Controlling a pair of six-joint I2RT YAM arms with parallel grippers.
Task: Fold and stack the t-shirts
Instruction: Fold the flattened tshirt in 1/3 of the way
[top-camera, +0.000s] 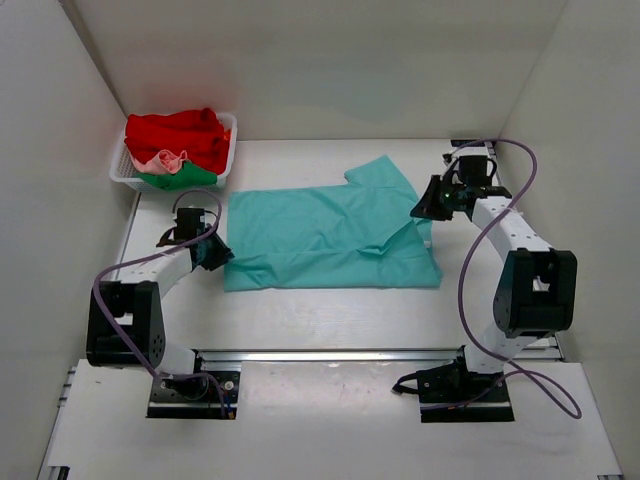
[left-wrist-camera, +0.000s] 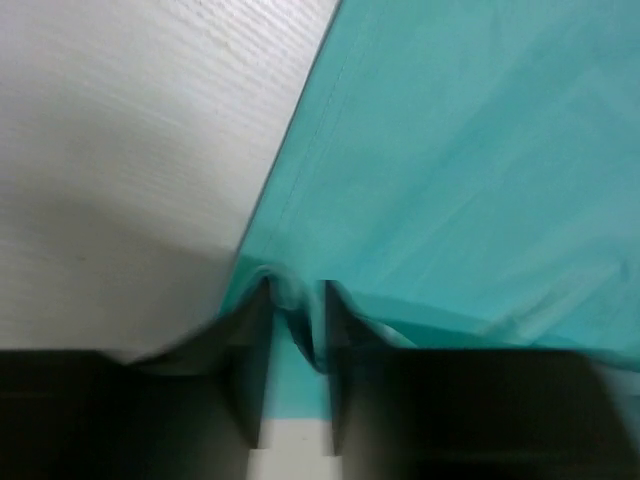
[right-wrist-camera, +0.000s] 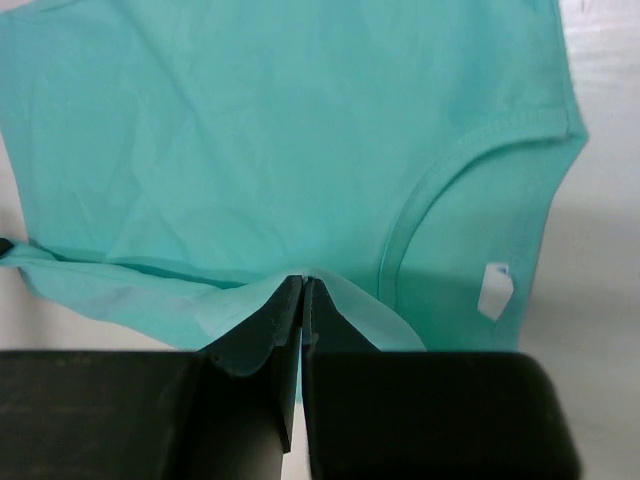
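The teal t-shirt (top-camera: 330, 235) lies spread across the middle of the table, with a sleeve pointing to the far right. My left gripper (top-camera: 214, 250) is at its left edge. In the left wrist view the gripper (left-wrist-camera: 296, 300) has its jaws a narrow gap apart, with a fold of the teal cloth (left-wrist-camera: 470, 150) caught between them. My right gripper (top-camera: 428, 205) is at the shirt's right edge. In the right wrist view it (right-wrist-camera: 303, 285) is pinched shut on the cloth (right-wrist-camera: 250, 130) beside the collar (right-wrist-camera: 440, 180). The red (top-camera: 180, 135), pale pink (top-camera: 165, 160) and green (top-camera: 180, 178) shirts lie bunched in the basket.
A white lattice basket (top-camera: 118, 172) stands at the far left corner of the table. White walls close in the left, back and right sides. A metal rail (top-camera: 330, 353) runs along the near edge by the arm bases.
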